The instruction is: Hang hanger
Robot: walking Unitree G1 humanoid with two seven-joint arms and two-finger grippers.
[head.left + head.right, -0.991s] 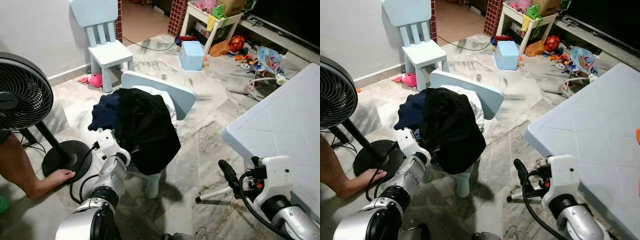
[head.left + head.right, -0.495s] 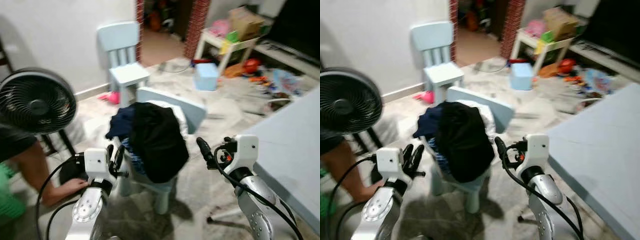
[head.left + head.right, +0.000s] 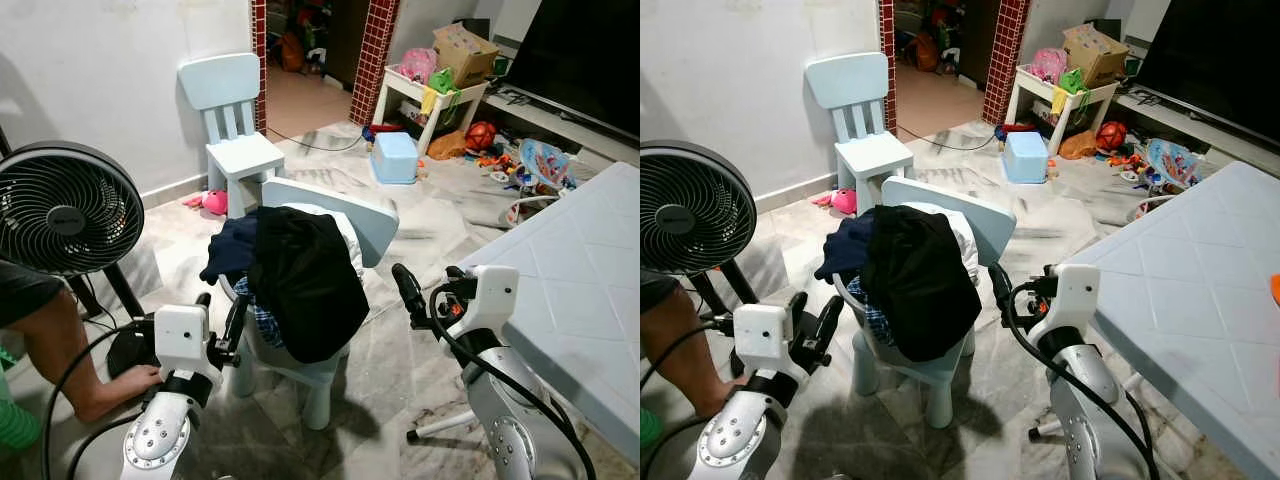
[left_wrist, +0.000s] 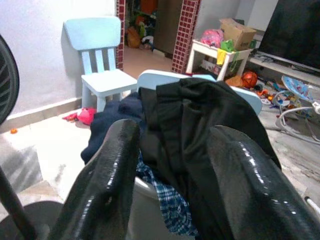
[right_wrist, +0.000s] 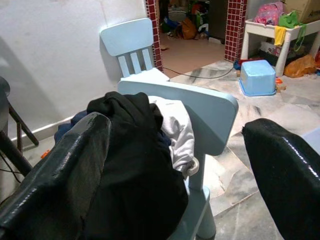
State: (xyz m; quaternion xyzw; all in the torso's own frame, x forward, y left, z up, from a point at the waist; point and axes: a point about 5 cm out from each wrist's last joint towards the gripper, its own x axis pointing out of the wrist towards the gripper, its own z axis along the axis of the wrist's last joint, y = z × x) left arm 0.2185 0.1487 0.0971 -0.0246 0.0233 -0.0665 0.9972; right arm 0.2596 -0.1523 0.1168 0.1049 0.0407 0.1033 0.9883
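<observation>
A pile of clothes lies on a small light-blue chair [image 3: 375, 215]: a black garment [image 3: 305, 280] on top, a navy one [image 3: 230, 250], a white one [image 3: 345, 225] and a plaid one [image 3: 262, 320] beneath. My left gripper [image 3: 812, 318] is held up just left of the chair, open and empty. In the left wrist view its fingers [image 4: 105, 185] frame the black garment [image 4: 210, 125]. My right gripper [image 3: 425, 290] is raised just right of the chair, open and empty. In the right wrist view the chair back [image 5: 200, 107] and the pile [image 5: 135, 165] lie between its fingers [image 5: 285, 170].
A black standing fan [image 3: 65, 210] is on the left, with a person's bare foot by its base. A second blue chair [image 3: 235, 110] stands by the wall. A pale blue table [image 3: 580, 270] fills the right. A white pole [image 3: 445, 425] lies on the floor; toys and a blue box [image 3: 393, 158] sit behind.
The camera has tilted up, so the whole scene shifted. My left arm has risen and my right has moved a little at about the same height; they are now on either side of the chair, fingers pointing at the clothes.
</observation>
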